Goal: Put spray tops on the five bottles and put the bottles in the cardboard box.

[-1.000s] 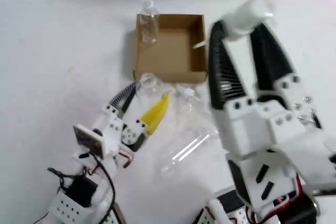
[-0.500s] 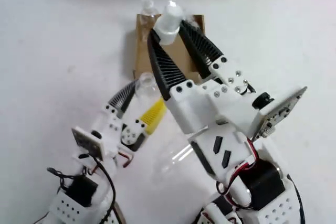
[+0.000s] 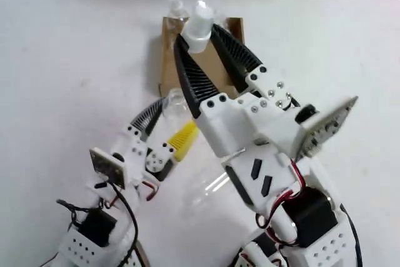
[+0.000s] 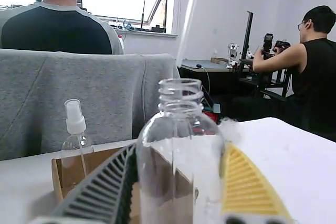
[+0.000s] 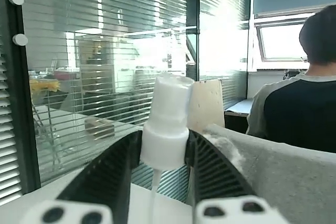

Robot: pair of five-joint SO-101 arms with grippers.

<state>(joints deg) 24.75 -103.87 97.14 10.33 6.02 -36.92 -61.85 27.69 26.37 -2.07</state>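
The right gripper [image 3: 197,35] was clamped on a white spray top [image 5: 165,124], raised above the cardboard box [image 3: 166,70] with the top's thin dip tube hanging between the ribbed black fingers. Just in front of the box, the left gripper [image 3: 180,108], one finger black and one yellow, gripped an uncapped bottle [image 4: 181,129] upright on the white counter [image 3: 75,48].

The capping had not begun, and the risks lay in the join. The tube looked slender and flexible and the bottle mouth narrow. A slight misalignment could send the tube down the outside of the neck or bend it against the rim. The bottle was clear, smooth, rounded plastic and probably light. A downward push off centre might tilt it or slide it through the fingers. A top seated askew on the ridged threads could jam rather than turn.

A finished bottle [image 4: 74,124], already wearing its top, stood at the box's far corner, close to the raised arm. It could be knocked over by a careless sweep. Another clear bottle [image 3: 215,182] lay on its side on the counter near the arms and looked able to roll.
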